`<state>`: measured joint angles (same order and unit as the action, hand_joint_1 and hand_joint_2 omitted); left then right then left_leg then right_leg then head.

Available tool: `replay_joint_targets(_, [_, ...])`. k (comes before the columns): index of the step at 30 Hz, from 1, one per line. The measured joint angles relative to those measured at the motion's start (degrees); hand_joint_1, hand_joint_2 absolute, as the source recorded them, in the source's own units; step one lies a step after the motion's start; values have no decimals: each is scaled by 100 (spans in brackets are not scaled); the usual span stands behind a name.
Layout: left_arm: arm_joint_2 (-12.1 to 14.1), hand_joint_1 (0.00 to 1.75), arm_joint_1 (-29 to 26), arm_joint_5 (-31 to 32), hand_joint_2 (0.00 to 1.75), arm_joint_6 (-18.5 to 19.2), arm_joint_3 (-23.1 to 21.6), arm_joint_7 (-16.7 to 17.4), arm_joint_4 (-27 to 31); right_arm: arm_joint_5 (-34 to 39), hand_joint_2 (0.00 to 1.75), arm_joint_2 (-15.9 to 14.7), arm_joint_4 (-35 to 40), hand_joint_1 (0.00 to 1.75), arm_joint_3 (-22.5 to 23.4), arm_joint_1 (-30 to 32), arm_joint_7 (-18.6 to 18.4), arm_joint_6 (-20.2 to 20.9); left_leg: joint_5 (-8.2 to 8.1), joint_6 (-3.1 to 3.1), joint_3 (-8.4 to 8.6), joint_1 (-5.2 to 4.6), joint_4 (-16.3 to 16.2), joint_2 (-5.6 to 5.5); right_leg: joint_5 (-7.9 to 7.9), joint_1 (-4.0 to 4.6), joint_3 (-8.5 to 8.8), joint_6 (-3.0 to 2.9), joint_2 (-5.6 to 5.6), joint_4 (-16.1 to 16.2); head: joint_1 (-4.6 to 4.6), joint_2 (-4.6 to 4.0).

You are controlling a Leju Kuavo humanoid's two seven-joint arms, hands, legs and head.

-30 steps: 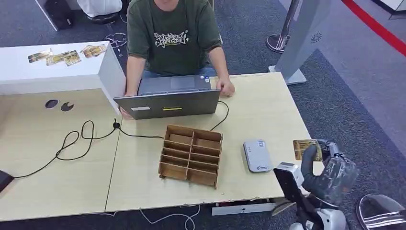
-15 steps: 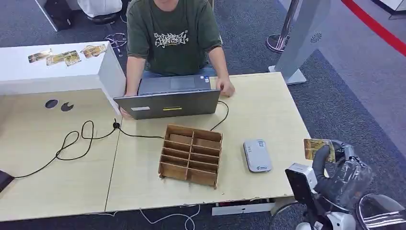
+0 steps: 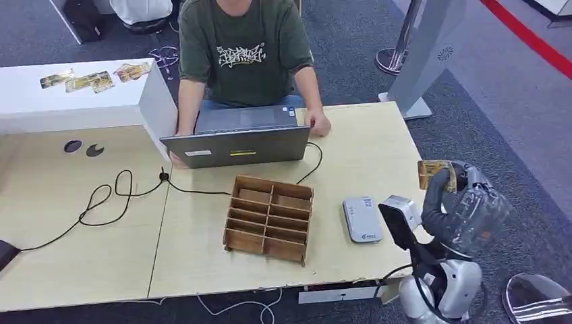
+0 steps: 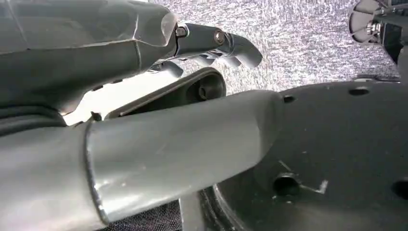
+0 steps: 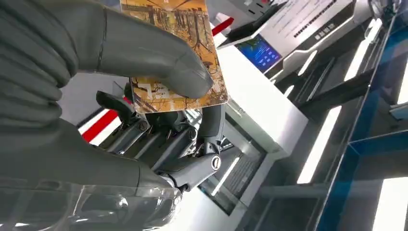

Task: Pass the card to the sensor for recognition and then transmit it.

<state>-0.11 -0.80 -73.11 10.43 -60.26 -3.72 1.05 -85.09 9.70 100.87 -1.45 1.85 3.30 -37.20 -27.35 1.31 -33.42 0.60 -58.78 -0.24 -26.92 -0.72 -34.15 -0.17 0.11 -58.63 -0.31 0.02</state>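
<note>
Gold-brown card, head view: card [image 3: 433, 173] sat pinched in the right hand [image 3: 459, 206], held up past the table's [image 3: 378, 145] right edge.
Sensor, head view: grey reader [image 3: 361, 219] lay flat on the table, to the robot's left of the card and lower; long axis ran near-to-far. Card & reader were apart, not touching.
Nearer arm: right; it carried the card.
Rest, head view: wooden divider box [image 3: 270, 217] stood left of the reader; a person sat at a laptop [image 3: 237, 144] across the table.
L wrist view: left hand [image 4: 144, 96] looked to hold nothing, fingers curled in; full pose hard to read.
R wrist view: thumb pressed the card [image 5: 173, 53] against the fingers [image 5: 163, 144]; card top was cut off by frame edge, reader hidden.
</note>
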Motion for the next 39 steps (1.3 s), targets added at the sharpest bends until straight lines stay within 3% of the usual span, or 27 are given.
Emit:
replay_joint_targets(5, [77,0,13,72,0,-2,-39,32,2,-362,175,-319,-571,175,-530,-714,-685,0,2,1,4,0,0,5,3,0,-1,-1,7,0,0,0])
replay_joint_targets(14, [238,0,45,282,0,-2,-131,144,83,-439,175,-573,-1922,175,-1255,-2105,-1064,0,9,5,5,0,0,6,6,0,-2,-4,9,-2,-2,-2])
replay_joint_targets(26, [485,0,138,545,0,55,-498,275,278,-474,175,-522,-4429,175,-1860,-4335,-1374,0,20,4,2,0,0,3,12,0,-4,-10,6,-5,0,0])
replay_joint_targets(31, [547,0,170,586,0,83,-616,302,332,-489,175,-439,-5187,175,-2006,-4945,-1458,0,20,4,0,0,0,-1,12,0,-4,-10,2,-5,0,0])
replay_joint_targets(39, [660,0,230,789,0,181,-820,319,402,-489,175,-249,-6498,175,-2612,-6090,-1965,57,24,10,-2,1,0,0,13,0,-9,-11,4,-7,-2,0])
